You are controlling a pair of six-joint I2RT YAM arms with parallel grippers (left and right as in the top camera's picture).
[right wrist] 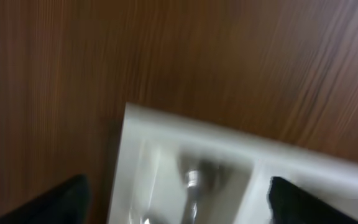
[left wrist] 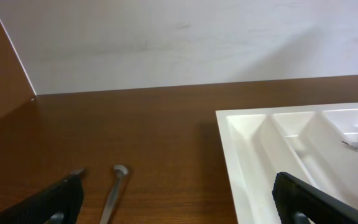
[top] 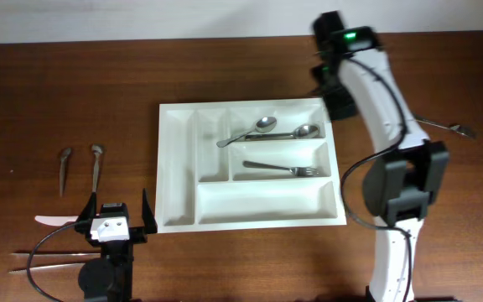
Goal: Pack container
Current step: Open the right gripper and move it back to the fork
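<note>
White container (top: 179, 168) at centre of bench (top: 57, 75), long axis crosswise. Right fingers (right wrist: 297, 196) spread wide, empty, over its far right corner. Left fingers (left wrist: 58, 199) spread, empty, just off near left corner. Loose spoons (top: 96, 168) ahead of them, handles near-far; left arm nearer.

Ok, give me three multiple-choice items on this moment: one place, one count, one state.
1. The fork lies in which part of the cutlery tray? A top wide compartment B middle wide compartment C a narrow compartment
2. How many spoons in it? A one B two C four
3. The left gripper is: A open and empty B shut on a spoon C shut on the tray rim
Answers: 1 B, just below the spoons' compartment. 2 B, both in the top wide compartment. 3 A, fingers apart, nothing between.
</note>
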